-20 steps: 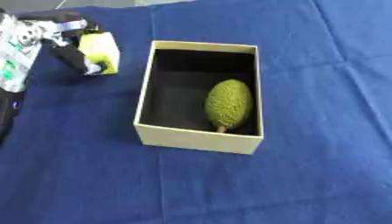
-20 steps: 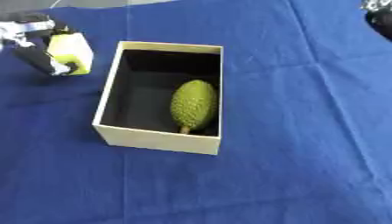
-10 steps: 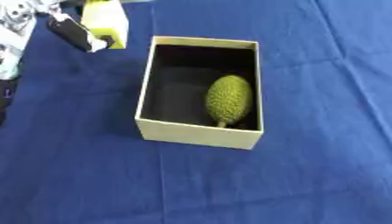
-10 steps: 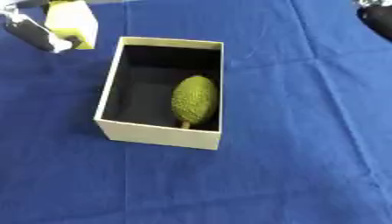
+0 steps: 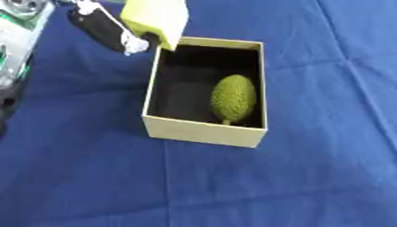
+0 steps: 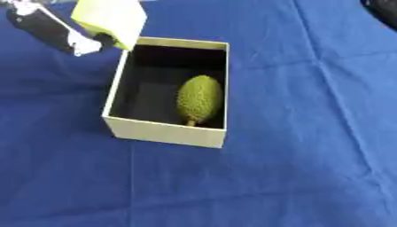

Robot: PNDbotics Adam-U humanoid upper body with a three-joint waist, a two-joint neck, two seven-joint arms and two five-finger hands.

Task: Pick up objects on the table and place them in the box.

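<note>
My left hand [image 5: 105, 31] has its fingers curled round a pale yellow block [image 5: 157, 17], holding it in the air over the far left corner of the box [image 5: 203, 132]. A bumpy green fruit [image 5: 233, 98] lies inside the box, toward its right wall. The box sits on the blue-covered desk [image 5: 310, 177].

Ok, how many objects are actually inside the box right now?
1: a bumpy green fruit lies on the floor of the box, toward its right wall. A yellow block is held by the left hand above the box's far-left corner, not in yet.
</note>
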